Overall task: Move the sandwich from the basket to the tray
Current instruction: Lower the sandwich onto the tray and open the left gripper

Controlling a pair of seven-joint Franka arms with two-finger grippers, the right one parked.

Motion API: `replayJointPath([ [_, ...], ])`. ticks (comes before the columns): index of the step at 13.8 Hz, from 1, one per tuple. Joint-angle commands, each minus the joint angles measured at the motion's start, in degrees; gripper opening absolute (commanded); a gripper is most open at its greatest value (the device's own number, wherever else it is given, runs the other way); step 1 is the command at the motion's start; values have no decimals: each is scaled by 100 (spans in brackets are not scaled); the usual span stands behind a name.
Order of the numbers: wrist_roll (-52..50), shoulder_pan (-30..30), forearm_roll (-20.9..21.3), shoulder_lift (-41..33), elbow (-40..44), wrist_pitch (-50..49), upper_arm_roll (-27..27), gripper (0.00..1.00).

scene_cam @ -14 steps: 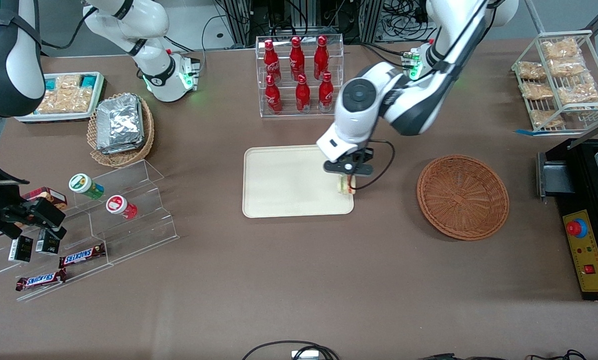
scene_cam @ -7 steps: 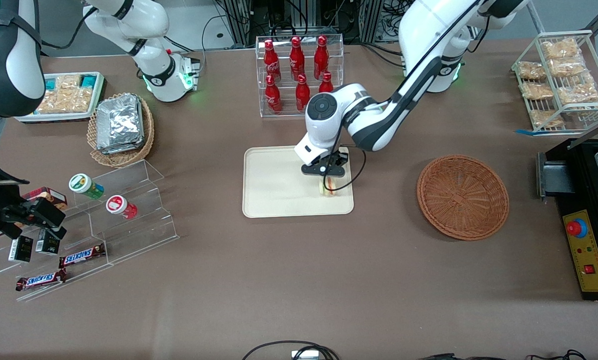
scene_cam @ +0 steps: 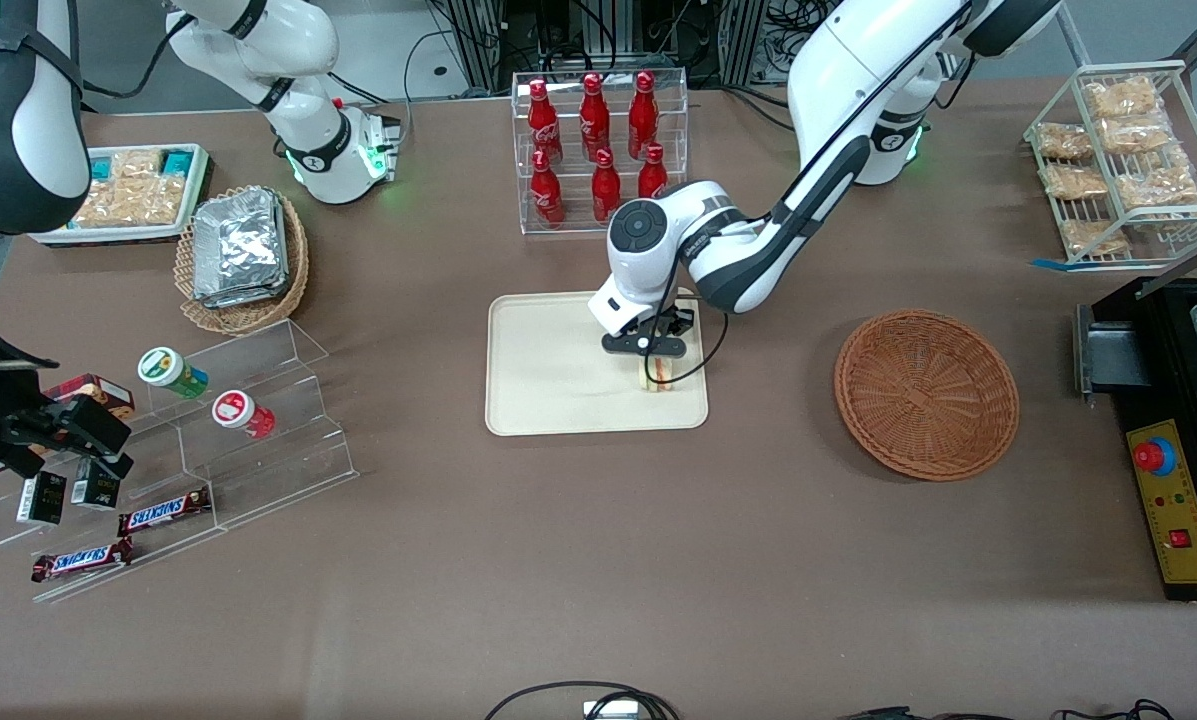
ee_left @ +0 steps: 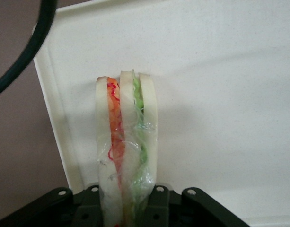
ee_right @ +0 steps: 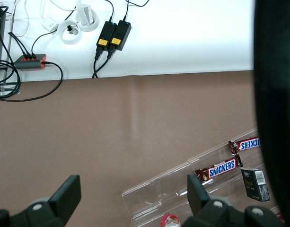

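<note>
The sandwich (scene_cam: 661,371), a wrapped wedge of white bread with orange and green filling (ee_left: 127,142), stands on edge on the cream tray (scene_cam: 558,380), close to the tray rim nearest the basket. My left gripper (scene_cam: 656,352) hangs just above the tray, shut on the sandwich with the jaws pressed against both bread faces. In the left wrist view the tray (ee_left: 220,94) fills the background under the sandwich. The reddish-brown wicker basket (scene_cam: 926,393) sits empty on the table, toward the working arm's end.
A clear rack of red bottles (scene_cam: 598,150) stands farther from the front camera than the tray. A tan basket of foil packs (scene_cam: 241,258), a snack tray (scene_cam: 133,190) and an acrylic stand (scene_cam: 208,430) lie toward the parked arm's end. A wire rack (scene_cam: 1123,160) and black box (scene_cam: 1178,440) sit past the basket.
My gripper carried the sandwich from the tray's edge nearest the basket further in over the tray, then sank a good way. In the last half second it hardly moved.
</note>
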Motion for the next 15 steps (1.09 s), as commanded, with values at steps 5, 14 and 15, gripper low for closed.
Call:
replayJointPath([
  [5, -187, -60, 122, 13, 132, -40, 33, 99],
  [14, -794, 555, 17, -654, 869, -1164, 60, 99],
  [15, -794, 695, 16, -716, 984, -1322, 60, 99],
])
